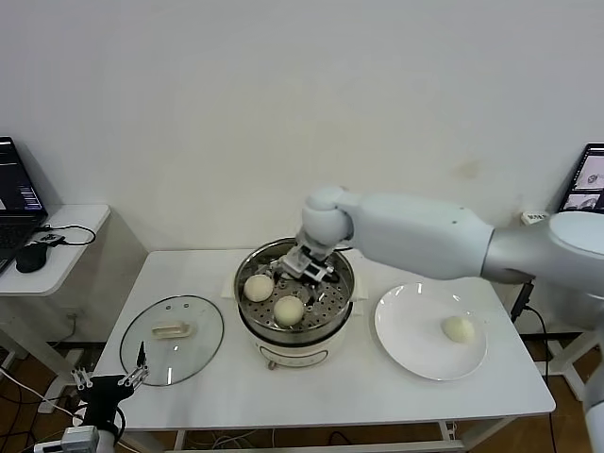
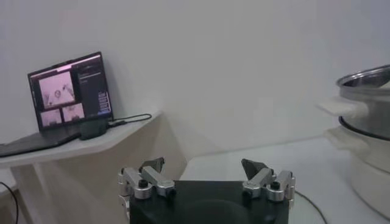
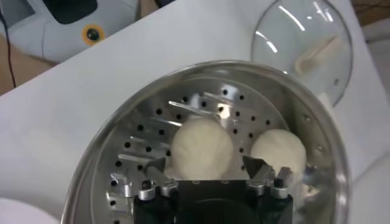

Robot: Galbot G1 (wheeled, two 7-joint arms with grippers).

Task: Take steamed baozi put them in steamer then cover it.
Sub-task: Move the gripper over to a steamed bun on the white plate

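The steel steamer point(image 1: 294, 330) stands mid-table on its white base. Two cream-white baozi point(image 1: 259, 287) point(image 1: 289, 309) lie on its perforated tray. My right gripper point(image 1: 308, 265) hangs open just above the tray's far side. In the right wrist view point(image 3: 204, 164) its fingers stand apart on either side of one baozi point(image 3: 201, 143) without touching it, and a second baozi point(image 3: 278, 152) lies beside it. Another baozi point(image 1: 459, 328) sits on the white plate point(image 1: 406, 330). The glass cover point(image 1: 172, 338) lies flat to the steamer's left. My left gripper point(image 1: 109, 382) is parked open, low at the front left.
A side table with a laptop point(image 1: 17, 189) and a mouse point(image 1: 31, 257) stands to the left. A second screen point(image 1: 587, 179) shows at the far right. In the left wrist view the steamer point(image 2: 365, 97) shows at the edge and the laptop point(image 2: 70, 91) farther off.
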